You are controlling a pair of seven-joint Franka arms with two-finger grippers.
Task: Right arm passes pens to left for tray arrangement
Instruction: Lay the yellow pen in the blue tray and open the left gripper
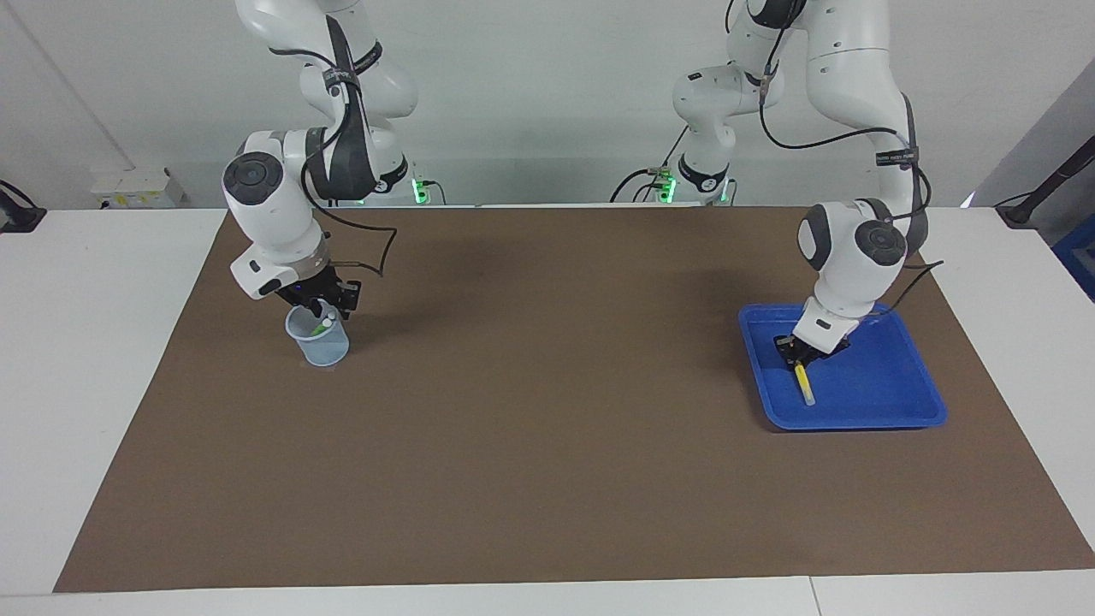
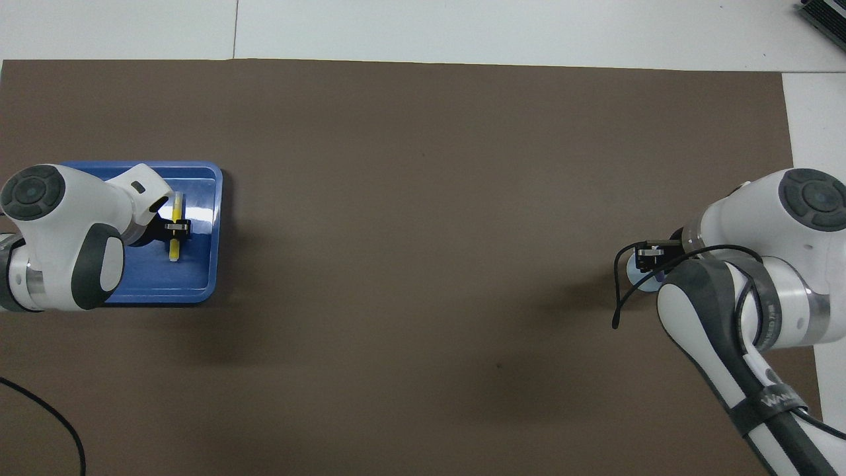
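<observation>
- The left arm, white with a silver wrist ring, bends down sharply at its end of the table, forearm near vertical, wrist tipped toward the shallow square bright blue plastic tray [image 1: 890, 402].
- The left gripper [image 1: 797, 355], narrow and black, sits low inside the tray, right at the top of the slim yellow marker pen [image 1: 803, 382].
- Whether its fingers clamp the yellow pen or stand just apart from it cannot be told from either view.
- The yellow pen lies in the tray on the side toward the table's middle, its pale end pointing away from the robots; from overhead it [image 2: 174, 226] crosses under the gripper [image 2: 176, 227].
- Over at the other end, the right arm folds down from its base, elbow joint high, wrist angled toward the small translucent pale-blue mesh cup [image 1: 318, 339].
- The right gripper [image 1: 325, 310], black and wider, dips to the cup's rim, its tips at the mouth of the cup.
- Its fingers stand partly open; whether they touch anything cannot be told.
- Inside the cup a green pen [image 1: 322, 326] with a pale end shows; any other pen there is hidden.
- From overhead the right gripper [image 2: 649, 256] covers most of the cup [image 2: 640, 280].
- Cup and tray stand well apart on the brown mat [image 1: 547, 428].
</observation>
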